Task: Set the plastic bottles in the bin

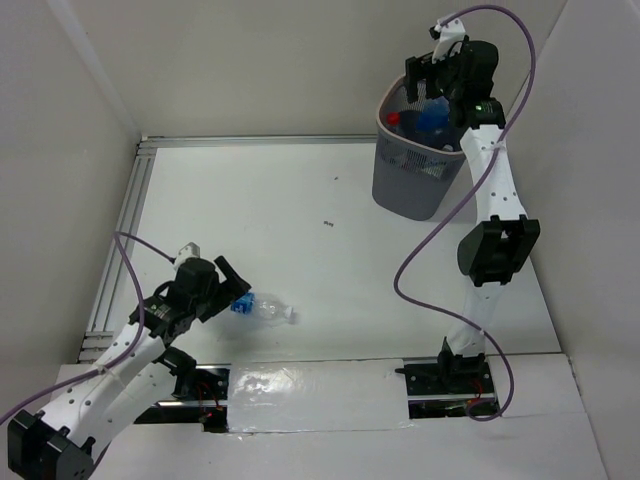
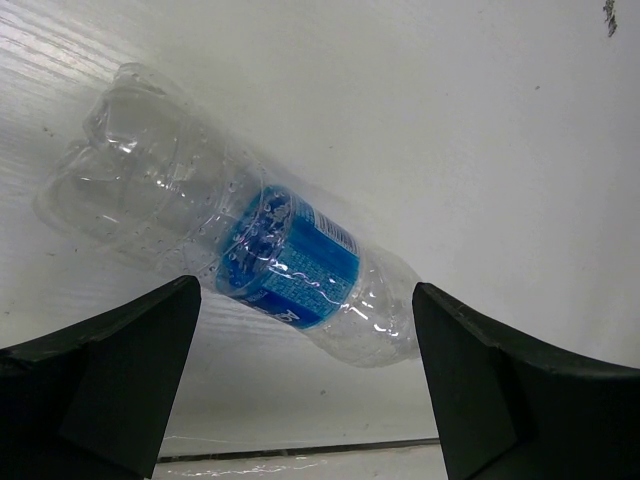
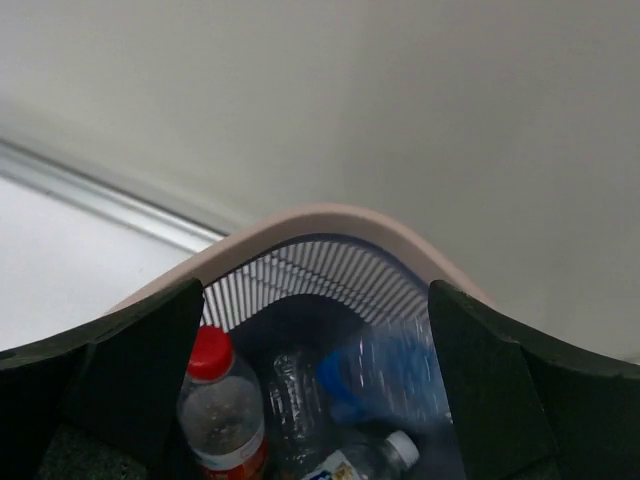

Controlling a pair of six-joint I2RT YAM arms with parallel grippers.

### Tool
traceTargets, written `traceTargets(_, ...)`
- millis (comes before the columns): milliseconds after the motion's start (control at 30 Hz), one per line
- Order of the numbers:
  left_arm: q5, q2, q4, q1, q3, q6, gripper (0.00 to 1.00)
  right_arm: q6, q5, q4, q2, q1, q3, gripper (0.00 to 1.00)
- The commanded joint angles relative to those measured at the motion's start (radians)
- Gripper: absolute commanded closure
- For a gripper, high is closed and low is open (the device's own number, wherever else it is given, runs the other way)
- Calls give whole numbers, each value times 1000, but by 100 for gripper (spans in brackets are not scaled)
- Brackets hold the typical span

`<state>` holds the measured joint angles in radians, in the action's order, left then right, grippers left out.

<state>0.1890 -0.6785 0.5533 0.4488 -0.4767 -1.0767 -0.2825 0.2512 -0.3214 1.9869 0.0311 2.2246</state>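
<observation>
Right wrist alone: white-capped bottle (image 3: 372, 460) inside bin (image 3: 330, 215)

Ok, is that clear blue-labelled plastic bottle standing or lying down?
The clear blue-labelled bottle lies on its side on the white table; the open left gripper faces it.

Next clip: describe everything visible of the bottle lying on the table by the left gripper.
The bottle is clear, thin plastic, slightly dented, with a blue printed label near its shoulder and a lobed base. It looks empty. It lies on its side on the white table. The open left gripper straddles the labelled part without touching it. No cap shows.
</observation>
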Motion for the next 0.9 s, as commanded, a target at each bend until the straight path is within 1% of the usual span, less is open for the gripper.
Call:
traceTargets(0, -13, 6, -49, 4, -20, 12, 0, -20, 167, -7, -22, -2, 76, 0)
traceTargets(33, -22, 20, -49, 4, -20, 23, 0, -53, 237, -7, -37, -2, 76, 0)
traceTargets(67, -22, 31, -58, 4, -20, 23, 0, -84, 331, -7, -86, -2, 49, 0)
traceTargets(100, -22, 45, -70, 4, -20, 23, 0, -118, 531, -7, -120, -2, -26, 0)
traceTargets(133, -22, 78, -70, 4, -20, 35, 0, -191, 616, 2, -157, -2, -81, 3)
traceTargets(167, -22, 98, -85, 4, -20, 50, 0, -240, 679, 2, -230, 45, -194, 12)
traceTargets(200, -22, 123, -95, 4, -20, 60, 0, -297, 722, -34, -262, 82, -244, 17)
traceTargets(233, 1, 146, -108, 4, -20, 60, 0, -440, 740, -83, -285, 128, -281, 25)
traceTargets(267, 12, 198, -108, 4, -20, 84, 0, -492, 725, -123, -307, 232, -316, 38)
traceTargets(300, 23, 223, -121, 4, -33, 93, 0, -524, 708, -148, -338, 283, -400, 50)
traceTargets(333, 36, 244, -121, 4, -33, 103, 0, -549, 671, -162, -350, 329, -445, 70)
traceTargets(367, 62, 264, -121, 4, -45, 122, 0, -560, 651, -162, -359, 405, -489, 75)
traceTargets(400, 73, 293, -121, 4, -60, 132, 0, -560, 634, -141, -359, 438, -559, 75)
traceTargets(433, 85, 304, -112, 4, -69, 132, 0, -551, 622, -140, -359, 467, -588, 69)
traceTargets(500, 106, 313, -89, 4, -88, 155, 0, -534, 622, -140, -349, 535, -624, 47)
traceTargets(533, 121, 322, -76, 4, -105, 155, 0, -520, 611, -140, -349, 558, -663, 41)
traceTargets(567, 141, 332, -67, 4, -120, 155, 0, -511, 599, -140, -335, 600, -683, 24)
traceTargets(600, 151, 332, -46, 4, -120, 144, 0, -500, 599, -140, -335, 621, -706, 17)
traceTargets(667, 174, 361, -21, 4, -134, 126, 0, -488, 586, -130, -324, 653, -784, 10)
traceTargets(700, 199, 373, -10, 4, -149, 113, 0, -488, 577, -119, -313, 680, -805, 3)
traceTargets(733, 225, 396, 14, 4, -164, 100, 0, -469, 565, -104, -304, 710, -841, 0)
traceTargets(767, 239, 407, 25, 4, -165, 100, 0, -469, 565, -104, -304, 710, -852, 0)
traceTargets(867, 276, 427, 71, 4, -201, 100, 0, -420, 554, -73, -275, 765, -862, 0)
